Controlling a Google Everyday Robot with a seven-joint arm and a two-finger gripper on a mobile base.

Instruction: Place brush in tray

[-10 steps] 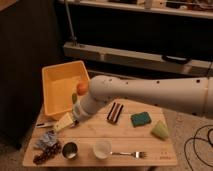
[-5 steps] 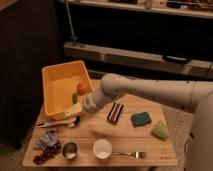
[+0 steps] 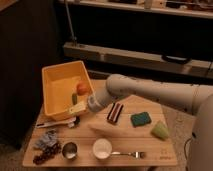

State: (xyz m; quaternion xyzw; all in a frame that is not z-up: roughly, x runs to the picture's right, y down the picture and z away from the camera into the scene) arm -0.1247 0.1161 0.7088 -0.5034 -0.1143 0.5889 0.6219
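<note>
Brush [image 3: 56, 123] is lying flat on the worktop [image 3: 150, 150], just in front of the tray [image 3: 50, 75]. It is running roughly parallel to the tray's near wall, with the white handle pointing left and the dark head pointing right. It is not touching the tray as far as can be told.

Hand [image 3: 76, 108] is hovering at the tray's near rim, above the head end of the brush. Its fingers are standing spread and are gripping nothing. The arm is reaching in from the right, passing over the striped block [image 3: 115, 112].

Handling, as a judgement:
- The brush is looking light, thin and stiff. The handle is probably smooth plastic, so it may be slippery.
- It is sitting very low on the worktop, so the fingertips will be needing to come down almost to the surface and straddle the handle across its width.
- Best hold is looking like the handle slightly toward the head, near the likely balance point, so the brush is not drooping or pivoting when lifted.
- Pinching the head is looking unwise, since bristles give and the grip may slide.
- A round handle may be rolling away if one finger touches first.
</note>
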